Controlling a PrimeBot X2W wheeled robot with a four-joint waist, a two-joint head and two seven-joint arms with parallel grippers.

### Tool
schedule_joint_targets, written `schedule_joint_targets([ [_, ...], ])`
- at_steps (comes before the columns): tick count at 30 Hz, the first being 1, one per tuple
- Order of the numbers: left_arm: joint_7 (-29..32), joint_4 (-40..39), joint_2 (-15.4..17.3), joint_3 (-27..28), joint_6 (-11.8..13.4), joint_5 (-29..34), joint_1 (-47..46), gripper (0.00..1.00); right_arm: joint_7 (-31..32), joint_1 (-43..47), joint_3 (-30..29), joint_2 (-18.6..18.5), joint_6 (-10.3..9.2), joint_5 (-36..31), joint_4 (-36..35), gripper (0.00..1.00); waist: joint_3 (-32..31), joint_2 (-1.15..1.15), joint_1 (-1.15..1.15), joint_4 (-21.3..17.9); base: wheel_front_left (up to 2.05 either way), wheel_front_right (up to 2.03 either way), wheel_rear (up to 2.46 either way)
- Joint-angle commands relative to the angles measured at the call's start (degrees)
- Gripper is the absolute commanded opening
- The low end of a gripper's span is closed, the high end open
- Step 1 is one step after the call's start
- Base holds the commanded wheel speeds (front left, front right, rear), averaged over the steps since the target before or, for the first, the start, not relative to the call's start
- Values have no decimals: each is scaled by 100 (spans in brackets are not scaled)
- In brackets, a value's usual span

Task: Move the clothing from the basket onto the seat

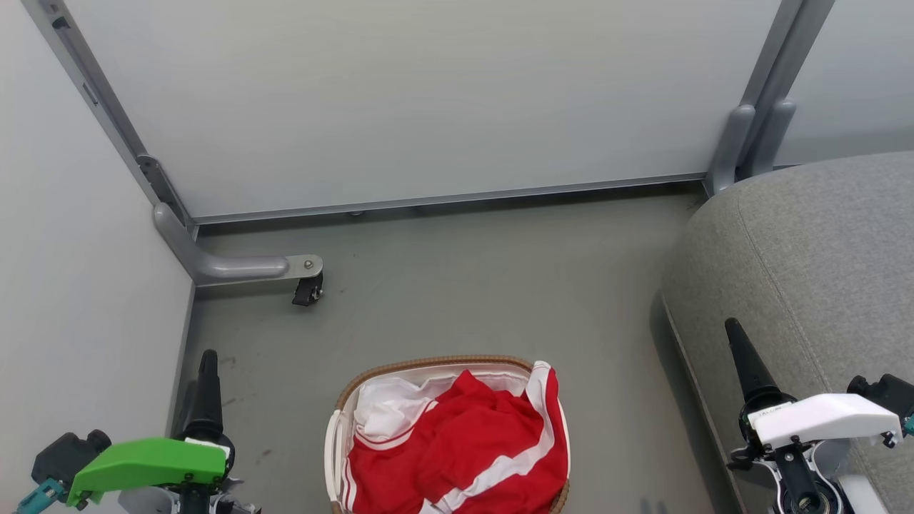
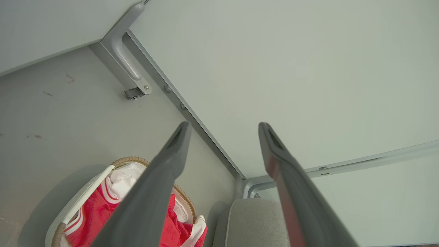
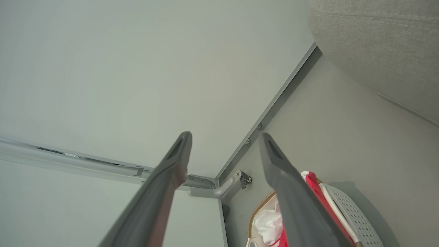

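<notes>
Inspecting the clothing [image 1: 464,442] first: it is lying heaped in the basket [image 1: 428,362], red with white stripes, and filling most of the opening. One striped edge is hanging over the rim on the side facing the seat [image 1: 807,250]. A white liner [image 1: 385,410] is showing beside the red fabric at the far left of the heap. The basket is standing on the floor [image 1: 464,285], apart from the seat, with a strip of bare floor between them. Nothing red is lying on the seat.

I am holding the left pincer [image 2: 223,124] off to the basket's left, fingers spread wide and gripping nothing. The right pincer [image 3: 224,134] is hanging over the seat's edge, likewise gaping wide and carrying nothing. Both are sitting clear of the fabric.

Risks I am flagging, as judgement only:
- A grasp near the white patch is likely taking the liner along with the garment.
- The basket is looking light, so a lift with fabric caught on the woven rim may be tipping or dragging it.
- The heap is looking tangled. A shallow pinch may be slipping, or a second garment may be trailing and dropping onto the floor strip short of the seat.
- The draped edge is tempting, but a thin hem is giving little hold.
</notes>
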Motion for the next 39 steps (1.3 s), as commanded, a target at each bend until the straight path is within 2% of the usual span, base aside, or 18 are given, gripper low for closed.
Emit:
schedule_joint_targets([
  [1,-70,-52,94,-57,17,312,-118,100,-67,-173,-10,-71,1,-309,-84,100,4,0,0,11,0,0,0],
  [22,-505,91,168,-383,183,2123,-7,100,-505,-170,310,-84,2,-2286,6,100,20,0,0,69,0,0,0],
  [39,-796,19,170,-453,341,3324,134,100,-797,-51,126,21,2,-3720,69,100,1,0,0,65,0,0,0],
])
